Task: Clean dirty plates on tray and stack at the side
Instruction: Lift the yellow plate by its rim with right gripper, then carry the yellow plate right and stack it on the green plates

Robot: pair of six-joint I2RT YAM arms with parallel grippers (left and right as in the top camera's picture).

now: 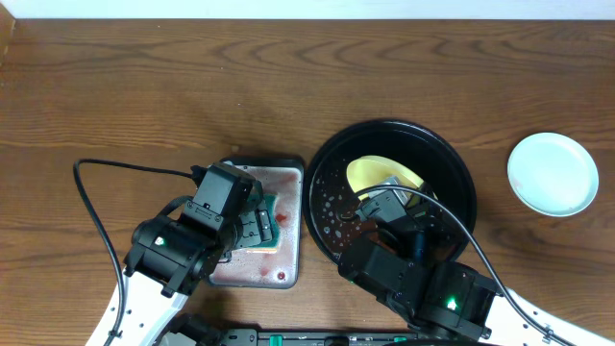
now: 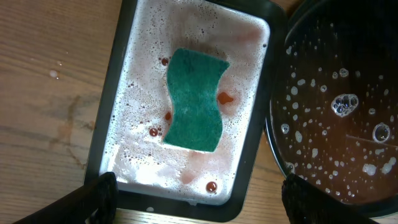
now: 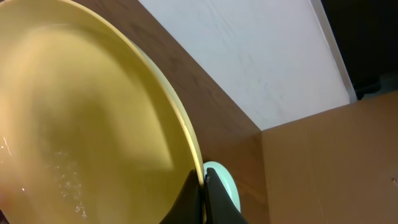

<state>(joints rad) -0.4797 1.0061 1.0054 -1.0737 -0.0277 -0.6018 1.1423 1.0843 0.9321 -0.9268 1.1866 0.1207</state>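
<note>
The pale yellow plate was pinched at its rim by the nearly closed jaws of the right gripper, over the black tray, wet and showing no red smear. Beyond those jaws one mint-white plate lay alone on the table, apparently clean, so stacking had barely begun. The left gripper hung wide open and empty above the teal sponge.

My left arm and right arm are blocky black, each with a glowing green light and a thin black cable; my fingers are black too.
</note>
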